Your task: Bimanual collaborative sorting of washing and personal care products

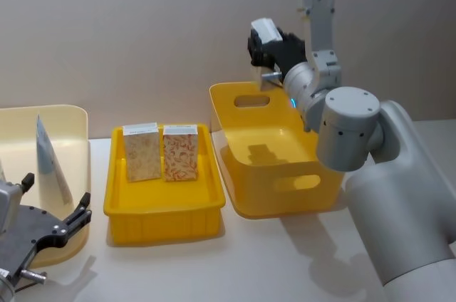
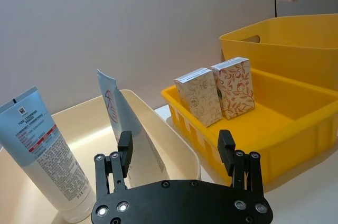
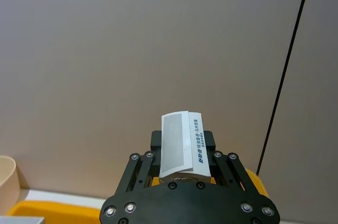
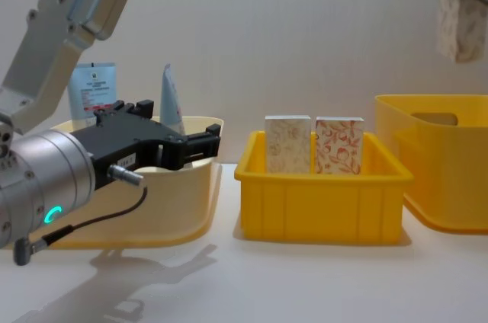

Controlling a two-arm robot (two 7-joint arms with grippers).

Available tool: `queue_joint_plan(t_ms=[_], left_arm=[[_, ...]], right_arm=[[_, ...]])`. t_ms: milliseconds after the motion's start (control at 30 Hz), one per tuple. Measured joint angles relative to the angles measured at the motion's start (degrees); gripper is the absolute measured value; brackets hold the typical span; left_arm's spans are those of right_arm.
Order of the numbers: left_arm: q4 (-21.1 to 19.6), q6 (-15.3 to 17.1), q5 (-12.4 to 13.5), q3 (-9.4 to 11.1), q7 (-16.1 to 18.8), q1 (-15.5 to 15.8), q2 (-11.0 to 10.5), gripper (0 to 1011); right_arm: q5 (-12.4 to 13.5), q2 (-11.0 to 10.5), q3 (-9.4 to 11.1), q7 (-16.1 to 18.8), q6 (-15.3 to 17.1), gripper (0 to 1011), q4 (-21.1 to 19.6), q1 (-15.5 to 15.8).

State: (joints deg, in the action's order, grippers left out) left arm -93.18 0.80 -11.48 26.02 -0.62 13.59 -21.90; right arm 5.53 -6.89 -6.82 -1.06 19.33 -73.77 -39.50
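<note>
Two small boxes stand upright in the shallow yellow tray (image 1: 162, 211): a beige floral box (image 1: 142, 152) and a red-orange floral box (image 1: 180, 152). My right gripper (image 1: 265, 51) is raised above the back rim of the deep yellow bin (image 1: 246, 129) and is shut on a third, beige floral box (image 4: 460, 27), whose white top (image 3: 182, 145) sits between the fingers. Two pale-blue-and-white tubes (image 2: 42, 150) (image 2: 125, 123) stand in the cream bin (image 1: 71, 122). My left gripper (image 1: 55, 196) hovers open at that bin's near side, holding nothing.
The three containers stand in a row on the white table: cream bin at left, shallow tray in the middle, deep bin with handle cut-outs at right. A plain wall lies close behind. Open tabletop (image 1: 235, 259) stretches in front of the containers.
</note>
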Motion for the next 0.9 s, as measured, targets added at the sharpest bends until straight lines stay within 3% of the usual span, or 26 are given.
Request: queue_joint_plan(t_ms=[500, 867, 900], left_arm=[[0.00, 0.00, 0.00, 0.00, 0.00, 0.00, 0.00, 1003], [0.00, 0.00, 0.00, 0.00, 0.00, 0.00, 0.00, 1003], [0.00, 0.00, 0.00, 0.00, 0.00, 0.00, 0.00, 1004]], right_arm=[[1.09, 1.00, 0.14, 2.48, 7.30, 439, 5.32, 1.15], [1.44, 1.67, -0.09, 3.88, 9.69, 745, 8.47, 1.96], [1.46, 1.72, -0.11, 3.95, 9.91, 811, 8.76, 2.04]])
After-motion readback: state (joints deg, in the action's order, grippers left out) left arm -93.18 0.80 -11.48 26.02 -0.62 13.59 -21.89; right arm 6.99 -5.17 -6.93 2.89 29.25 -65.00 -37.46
